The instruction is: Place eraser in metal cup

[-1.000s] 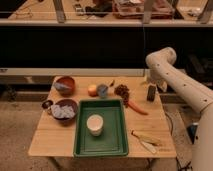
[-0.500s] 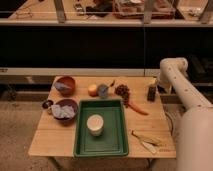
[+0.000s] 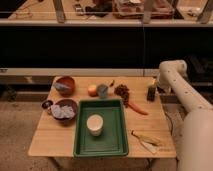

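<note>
Approach is the step in hand: the end effector (image 3: 161,86) hangs wide open and empty at the counter's (image 3: 55,142) back right edge, just beside the upright eraser (image 3: 151,92). The next move probably calls for closing on that block, then crossing to the metal cup (image 3: 47,104) at far left.

No writing, label, brand, number or sign can be read on the table (image 3: 50,140) or on anything it carries, and the tool is out of sight beyond the pale arm (image 3: 176,80) by the table's right edge.
</note>
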Available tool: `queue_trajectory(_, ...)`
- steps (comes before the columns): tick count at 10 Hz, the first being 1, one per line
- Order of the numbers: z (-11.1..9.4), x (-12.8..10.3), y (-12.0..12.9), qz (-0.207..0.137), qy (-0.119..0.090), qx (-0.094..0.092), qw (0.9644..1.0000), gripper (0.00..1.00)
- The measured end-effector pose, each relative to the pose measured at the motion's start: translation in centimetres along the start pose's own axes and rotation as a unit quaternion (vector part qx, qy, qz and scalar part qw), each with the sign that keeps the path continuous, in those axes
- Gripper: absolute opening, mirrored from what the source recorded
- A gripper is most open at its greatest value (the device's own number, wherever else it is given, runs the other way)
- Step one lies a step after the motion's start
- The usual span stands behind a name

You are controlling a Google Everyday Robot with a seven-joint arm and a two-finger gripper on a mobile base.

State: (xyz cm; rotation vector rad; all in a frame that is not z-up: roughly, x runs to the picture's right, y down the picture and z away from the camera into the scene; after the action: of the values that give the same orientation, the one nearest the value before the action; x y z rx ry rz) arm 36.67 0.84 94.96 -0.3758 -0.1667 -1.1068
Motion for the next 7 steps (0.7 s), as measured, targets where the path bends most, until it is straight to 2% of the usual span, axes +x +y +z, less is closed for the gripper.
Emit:
queue_trajectory(3,3.1,-1.1,-1.6,-0.013,0.019,0.003,0.9997,0.8)
queue_trajectory(7,5.9,-1.0,-1.3,-0.013,0.029,-0.007,0.9995,0.78)
